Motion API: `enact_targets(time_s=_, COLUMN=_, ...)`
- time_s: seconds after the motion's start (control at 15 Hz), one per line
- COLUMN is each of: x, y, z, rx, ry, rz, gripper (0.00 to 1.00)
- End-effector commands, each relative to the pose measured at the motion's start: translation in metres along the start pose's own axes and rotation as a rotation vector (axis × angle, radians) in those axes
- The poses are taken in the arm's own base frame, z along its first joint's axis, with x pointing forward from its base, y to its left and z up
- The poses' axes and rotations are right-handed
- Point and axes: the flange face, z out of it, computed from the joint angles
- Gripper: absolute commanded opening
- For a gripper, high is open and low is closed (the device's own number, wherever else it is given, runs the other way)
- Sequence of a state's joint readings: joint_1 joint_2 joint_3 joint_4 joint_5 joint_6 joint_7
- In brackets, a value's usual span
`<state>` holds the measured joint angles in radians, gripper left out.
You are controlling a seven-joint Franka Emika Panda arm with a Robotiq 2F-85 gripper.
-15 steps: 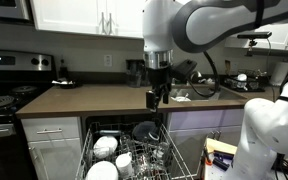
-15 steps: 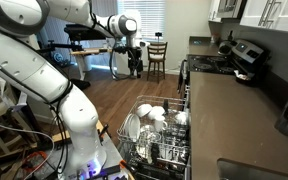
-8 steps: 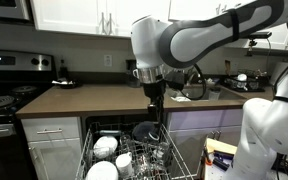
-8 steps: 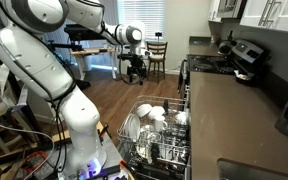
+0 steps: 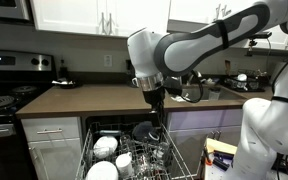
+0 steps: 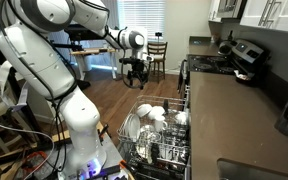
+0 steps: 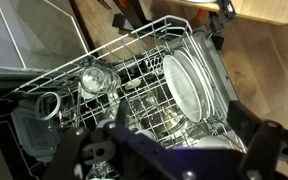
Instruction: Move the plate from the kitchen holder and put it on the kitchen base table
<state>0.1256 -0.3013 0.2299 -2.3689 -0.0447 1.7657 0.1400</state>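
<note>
plate (image 7: pixel 189 85): large, white, round, standing on edge between tines at 3 o'clock of the rack in the wrist view, leaning slightly, touching a similar white one beside it.
kitchen holder (image 7: pixel 124 46): pale grey wire rack, pulled out level, loaded.
kitchen base table (image 5: pixel 94 98): long flat brown countertop at 12 o'clock above the rack in an exterior view.

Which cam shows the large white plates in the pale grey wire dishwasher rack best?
Wrist view: looking down into the pale grey wire rack, the white plates stand on edge, rims distinct. In an exterior view they show small among other dishes; in an exterior view, only indistinct white dishes at the frame's bottom.
</note>
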Motion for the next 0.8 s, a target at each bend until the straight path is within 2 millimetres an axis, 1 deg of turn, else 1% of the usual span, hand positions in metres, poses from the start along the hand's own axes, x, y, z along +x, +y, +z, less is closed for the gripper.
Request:
enact_targets(time_s=0.0, x=0.000, y=0.000, z=-0.001, rx=0.000, ry=0.000, rz=0.000, gripper=1.00)
enact_targets(time_s=0.07, x=0.000, y=-0.002, z=0.002, rx=-0.011, ry=0.018, rz=-0.013, gripper=1.00)
enact_targets(time_s=0.2, x=0.002, y=-0.008, z=0.014, rx=-0.034, ry=0.046, rz=-0.069, gripper=1.00)
enact_targets(time_s=0.33, x=0.006, y=-0.013, z=0.032, rx=-0.047, ry=0.067, rz=-0.120, gripper=1.00)
enact_targets(time_s=0.47, x=0.010, y=-0.016, z=0.055, rx=-0.045, ry=0.074, rz=-0.160, gripper=1.00)
enact_targets(time_s=0.53, x=0.012, y=-0.017, z=0.069, rx=-0.047, ry=0.073, rz=-0.184, gripper=1.00)
enact_targets(time_s=0.73, x=0.021, y=-0.013, z=0.099, rx=-0.036, ry=0.068, rz=-0.225, gripper=1.00)
